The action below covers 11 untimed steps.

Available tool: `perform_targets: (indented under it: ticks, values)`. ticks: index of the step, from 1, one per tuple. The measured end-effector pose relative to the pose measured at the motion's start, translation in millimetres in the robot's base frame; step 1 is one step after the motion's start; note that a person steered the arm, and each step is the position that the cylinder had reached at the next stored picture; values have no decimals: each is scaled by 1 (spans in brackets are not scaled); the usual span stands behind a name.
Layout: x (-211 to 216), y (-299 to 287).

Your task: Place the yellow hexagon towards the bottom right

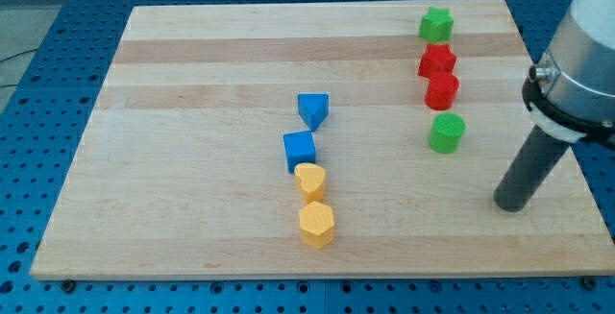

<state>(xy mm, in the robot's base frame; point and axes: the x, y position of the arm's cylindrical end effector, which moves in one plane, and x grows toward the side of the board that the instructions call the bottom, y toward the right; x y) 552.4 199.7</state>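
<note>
The yellow hexagon [316, 225] lies on the wooden board [192, 160] at the lower middle. A yellow heart-shaped block [310, 180] sits just above it, close or touching. My tip [510, 205] rests on the board at the lower right, far to the right of the hexagon and below right of the green cylinder [447, 133]. Nothing touches my tip.
A blue cube [300, 150] and a blue triangular block [313, 110] stand above the yellow heart. At the upper right, in a column, are a green star [436, 25], a red star-like block [437, 61] and a red cylinder [442, 90].
</note>
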Motion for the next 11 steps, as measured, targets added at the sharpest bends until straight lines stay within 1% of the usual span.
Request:
perform_targets:
  ticks: [1,2,4,5,6,7,8,9,10,11]
  values:
    - [18,-15]
    - [34,-50]
    - [65,-73]
    - [66,-117]
    - [66,-186]
    - [66,-273]
    - [35,-290]
    - [25,-189]
    - [29,-109]
    - [42,-114]
